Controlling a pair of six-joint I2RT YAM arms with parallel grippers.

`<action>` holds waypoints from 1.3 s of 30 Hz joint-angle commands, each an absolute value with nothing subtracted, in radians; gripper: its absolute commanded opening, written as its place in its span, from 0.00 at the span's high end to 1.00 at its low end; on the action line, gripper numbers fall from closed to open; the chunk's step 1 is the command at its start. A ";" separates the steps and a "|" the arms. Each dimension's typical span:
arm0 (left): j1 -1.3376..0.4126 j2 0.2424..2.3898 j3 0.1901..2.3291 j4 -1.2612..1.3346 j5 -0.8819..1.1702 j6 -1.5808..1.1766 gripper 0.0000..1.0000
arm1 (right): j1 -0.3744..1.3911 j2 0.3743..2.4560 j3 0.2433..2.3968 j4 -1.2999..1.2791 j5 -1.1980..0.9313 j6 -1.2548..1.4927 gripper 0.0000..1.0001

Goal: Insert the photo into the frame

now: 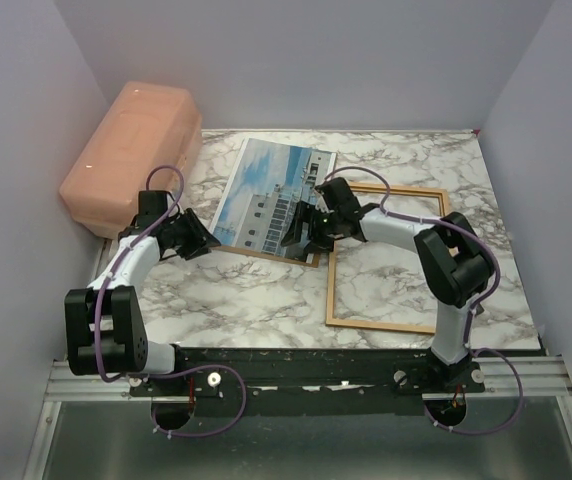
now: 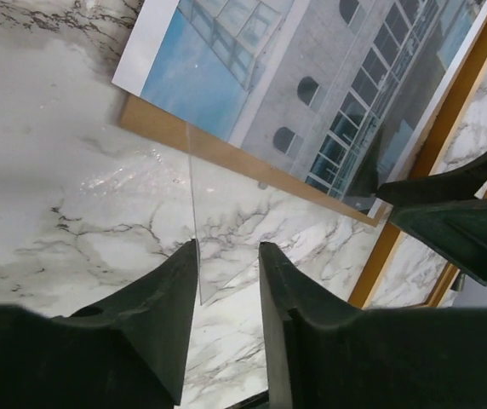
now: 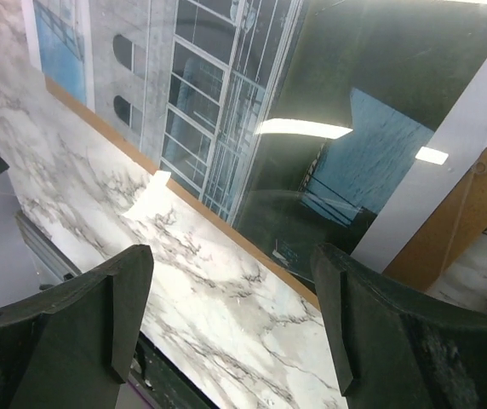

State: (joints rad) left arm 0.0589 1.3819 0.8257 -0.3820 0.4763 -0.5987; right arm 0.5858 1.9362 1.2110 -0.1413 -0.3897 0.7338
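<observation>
Marble-patterned table (image 1: 256,300) between pale lilac walls; I logged the following.

1. Flat, white-edged rectangular photo (image 1: 266,190) of a white building against blue sky: lay face up on a plain brown backing board (image 2: 226,153), left of the frame and outside its opening.
2. Thin orange-brown wooden frame (image 1: 381,327): lay flat on the table, its opening showing only marble.
3. Thin clear pane (image 2: 226,213): its edge reached into the gap of the left pincer (image 2: 226,256), whose jaws stood partly apart. I saw no firm clamp on it.
4. Right pincer (image 3: 235,341): spread wide, empty, above the photo's near edge.
5. Pink plastic box (image 1: 131,155): sat in the far left corner.

Progress, by my reckoning: early. The photo was not yet in the frame, and all of the fitting was left to do.
</observation>
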 commanded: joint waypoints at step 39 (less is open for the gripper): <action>0.059 0.827 0.656 -0.544 0.706 -0.748 1.00 | 0.508 1.569 1.121 -0.437 -0.261 0.632 0.13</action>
